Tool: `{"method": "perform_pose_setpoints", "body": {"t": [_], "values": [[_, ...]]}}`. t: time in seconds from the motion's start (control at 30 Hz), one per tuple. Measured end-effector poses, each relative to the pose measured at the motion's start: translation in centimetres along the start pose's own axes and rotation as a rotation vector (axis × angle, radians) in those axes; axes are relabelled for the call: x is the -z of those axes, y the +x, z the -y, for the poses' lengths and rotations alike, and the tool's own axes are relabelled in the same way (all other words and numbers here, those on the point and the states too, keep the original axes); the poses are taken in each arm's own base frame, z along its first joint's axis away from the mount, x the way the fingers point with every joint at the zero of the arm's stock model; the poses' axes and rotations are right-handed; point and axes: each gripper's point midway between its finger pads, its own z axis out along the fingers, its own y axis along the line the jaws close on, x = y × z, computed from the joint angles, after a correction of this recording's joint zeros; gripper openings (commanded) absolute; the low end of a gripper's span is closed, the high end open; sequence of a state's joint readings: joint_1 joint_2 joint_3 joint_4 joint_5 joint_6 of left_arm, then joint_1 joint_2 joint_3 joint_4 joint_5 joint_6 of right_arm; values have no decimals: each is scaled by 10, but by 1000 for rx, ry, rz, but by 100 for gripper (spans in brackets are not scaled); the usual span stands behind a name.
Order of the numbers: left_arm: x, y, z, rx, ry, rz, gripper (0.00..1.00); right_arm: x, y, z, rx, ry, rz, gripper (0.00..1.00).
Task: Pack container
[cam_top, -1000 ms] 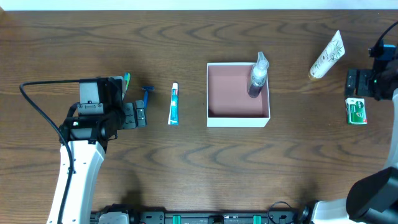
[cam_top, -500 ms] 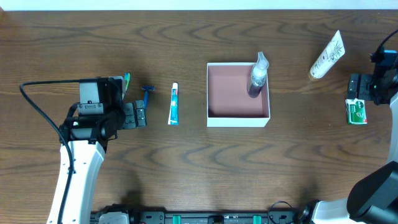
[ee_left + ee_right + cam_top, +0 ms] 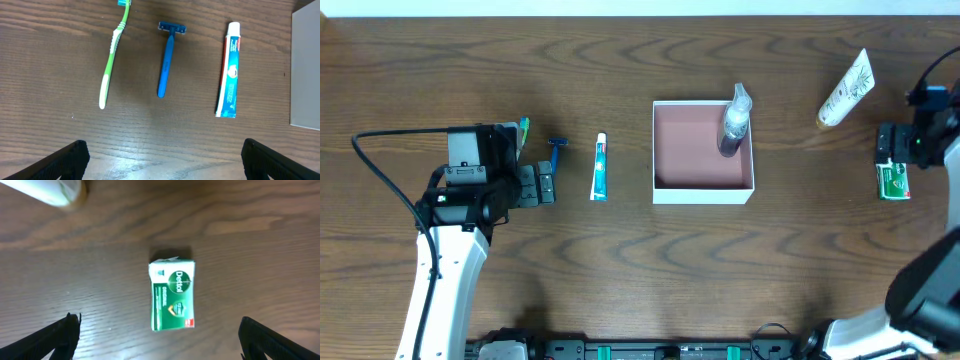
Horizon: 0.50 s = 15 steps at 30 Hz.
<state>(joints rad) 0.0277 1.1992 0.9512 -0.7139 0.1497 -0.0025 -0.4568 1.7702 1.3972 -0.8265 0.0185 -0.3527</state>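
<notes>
The container (image 3: 703,190), a shallow white box with a dusty-pink inside, sits mid-table with a clear bottle (image 3: 734,121) leaning in its far right corner. Its grey wall shows at the right edge of the left wrist view (image 3: 306,65). A toothpaste tube (image 3: 599,167) (image 3: 229,70), a blue razor (image 3: 557,150) (image 3: 167,57) and a green toothbrush (image 3: 524,130) (image 3: 113,52) lie left of it. My left gripper (image 3: 546,186) (image 3: 164,167) is open and empty beside them. My right gripper (image 3: 886,141) (image 3: 160,347) is open and empty, hovering over a green soap box (image 3: 893,180) (image 3: 172,300).
A white tube with a leaf print (image 3: 846,89) lies at the back right; its end shows in the right wrist view (image 3: 45,189). The left arm's black cable (image 3: 380,170) loops over the table at the left.
My right arm has shifted slightly by the soap box. The left arm and all the objects have stayed where they were.
</notes>
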Motion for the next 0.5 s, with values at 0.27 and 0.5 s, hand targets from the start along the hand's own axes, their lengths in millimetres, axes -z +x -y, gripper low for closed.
{"method": "perform_pose_setpoints", "body": {"t": [0.27, 0.5], "values": [[0, 0, 0, 0, 0, 0, 98, -34, 11, 2, 27, -22, -67, 99], [0, 0, 0, 0, 0, -1, 98, -35, 16, 17, 5, -23, -61, 99]]}}
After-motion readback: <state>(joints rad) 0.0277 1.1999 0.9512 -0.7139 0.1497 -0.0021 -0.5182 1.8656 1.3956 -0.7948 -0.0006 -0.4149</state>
